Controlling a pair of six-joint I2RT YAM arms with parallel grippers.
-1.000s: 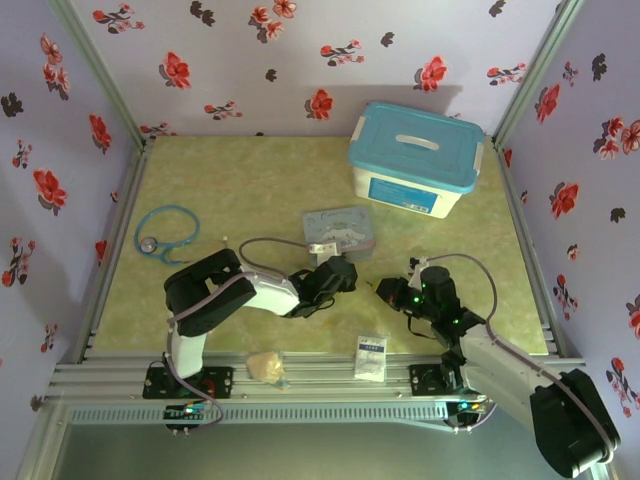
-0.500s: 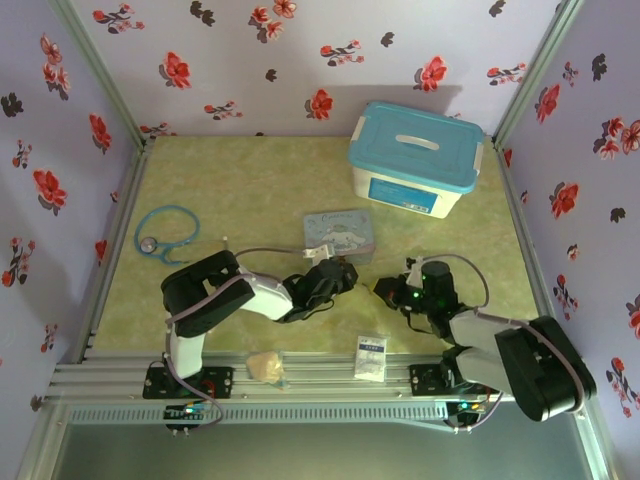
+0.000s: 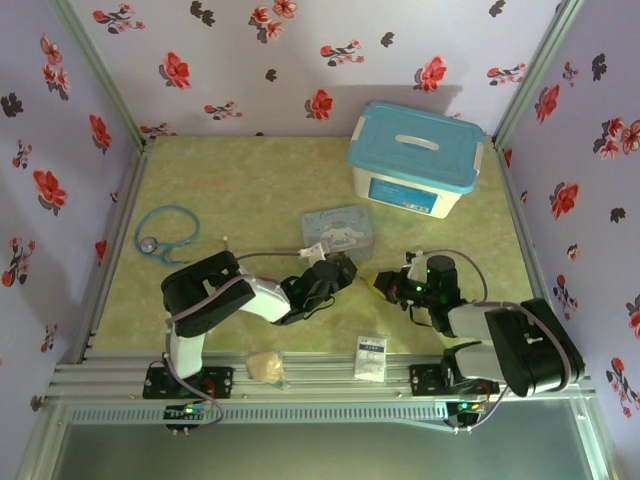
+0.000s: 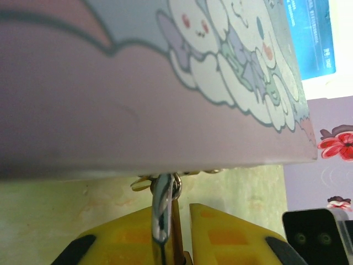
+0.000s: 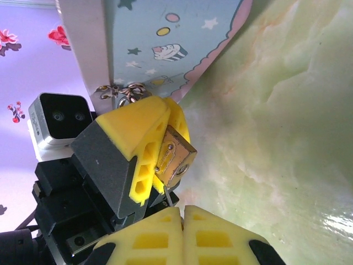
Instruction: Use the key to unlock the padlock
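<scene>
Two yellow fingers of the left gripper [image 4: 179, 218] are pinching the tiny brass-gold square-bodied padlock [image 5: 177, 156]. Its thin metal shackle sticks up between them, just under the edge of the flat blue cartoon-printed tin [image 3: 340, 230]. From above, the padlock sits at about 6 o'clock of this tin, raised off the green marbled table [image 3: 250, 180].

The right gripper [image 5: 183, 212] faces it from 3 o'clock with its fingers pressed together. A thin grey sliver at their tips seems to be the small silvery metal key [image 5: 168, 200], reaching to the bottom of the padlock, but it is too small to be sure.

A white plastic box with a blue lid [image 3: 415, 160] stands at 1 o'clock of the tin. A blue stethoscope [image 3: 165, 232] lies at 9 o'clock, well apart, and a white printed sachet [image 3: 370, 357] lies at 6 o'clock near the table edge.
</scene>
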